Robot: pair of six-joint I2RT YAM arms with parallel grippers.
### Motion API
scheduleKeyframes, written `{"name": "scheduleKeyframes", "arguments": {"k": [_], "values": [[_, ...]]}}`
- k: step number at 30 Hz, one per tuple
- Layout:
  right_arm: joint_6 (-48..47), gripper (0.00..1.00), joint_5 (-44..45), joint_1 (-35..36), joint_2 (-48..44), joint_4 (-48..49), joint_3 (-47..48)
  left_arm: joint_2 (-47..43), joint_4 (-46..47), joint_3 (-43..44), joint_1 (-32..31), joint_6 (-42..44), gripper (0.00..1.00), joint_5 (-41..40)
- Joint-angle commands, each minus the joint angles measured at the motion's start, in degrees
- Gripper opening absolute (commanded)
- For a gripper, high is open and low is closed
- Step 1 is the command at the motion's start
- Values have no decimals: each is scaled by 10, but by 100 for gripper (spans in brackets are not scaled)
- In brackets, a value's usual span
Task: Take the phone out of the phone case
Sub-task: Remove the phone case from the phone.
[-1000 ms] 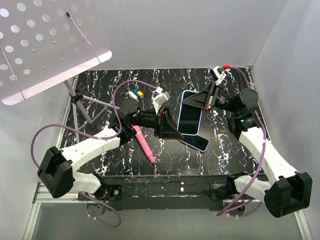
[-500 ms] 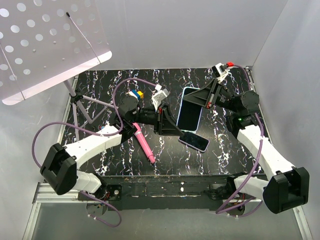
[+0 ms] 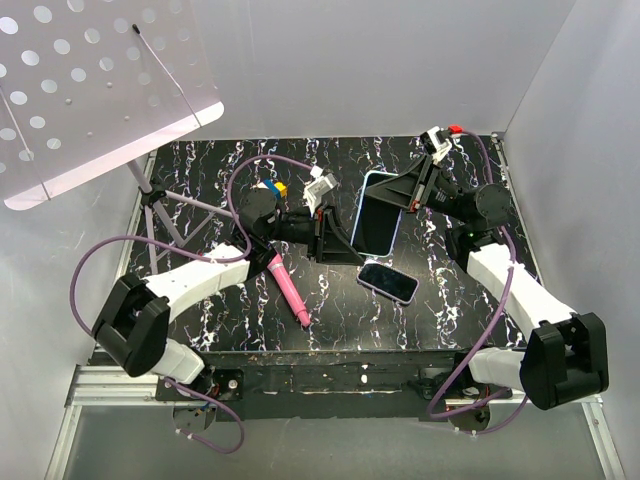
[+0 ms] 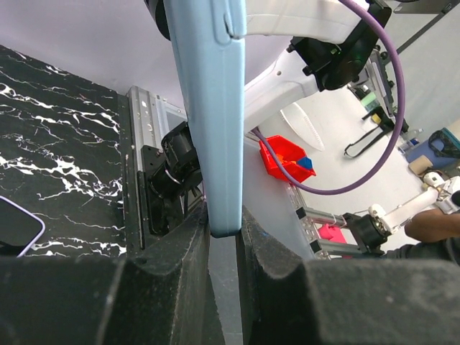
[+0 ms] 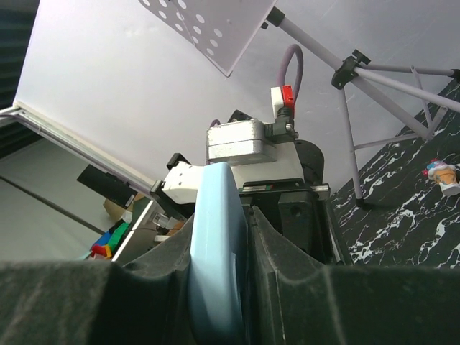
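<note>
Both the left jaws and the right jaws pinch the case (image 3: 377,215), and the phone (image 3: 388,281) has just slipped out onto the desk (image 3: 340,300), so the job looks done.

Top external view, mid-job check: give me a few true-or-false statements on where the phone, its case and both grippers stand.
1. The dark-screened phone with a lilac edge sits inside the light blue phone case. False: it lies flat on the black marbled table, apart from the case and the phone still in it.
2. The left gripper is shut on an edge of the case. True.
3. The right gripper hangs open, clear of the case. False: the case sits between its fingers.
4. The pink marker lies on the table, left of the phone in the top view. True.
5. The perforated white music-stand plate is at the right of that view. False: it is at the upper left.
</note>
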Motion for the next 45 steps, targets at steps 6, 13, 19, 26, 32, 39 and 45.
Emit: {"name": "scheduleKeyframes", "arguments": {"k": [6, 13, 19, 26, 32, 39, 45], "values": [[314, 1, -36, 47, -43, 133, 13, 110, 43, -37, 52, -19, 0, -162], [309, 1, -40, 47, -40, 112, -12, 100, 157, -65, 53, -6, 0, -134], [298, 1, -48, 47, -32, 95, -21, 58, 182, -85, 53, 2, 0, -142], [305, 1, -58, 47, -20, 101, -25, 25, 161, -79, 53, 44, 0, -132], [217, 1, -67, 47, -14, 40, -11, -29, 46, -59, 52, 32, 19, -119], [189, 1, -69, 47, 6, 23, 5, -119, -38, -105, 51, 16, 35, -171], [210, 1, -66, 47, 14, 54, 2, -156, -106, -97, 51, 38, 56, -190]]}}
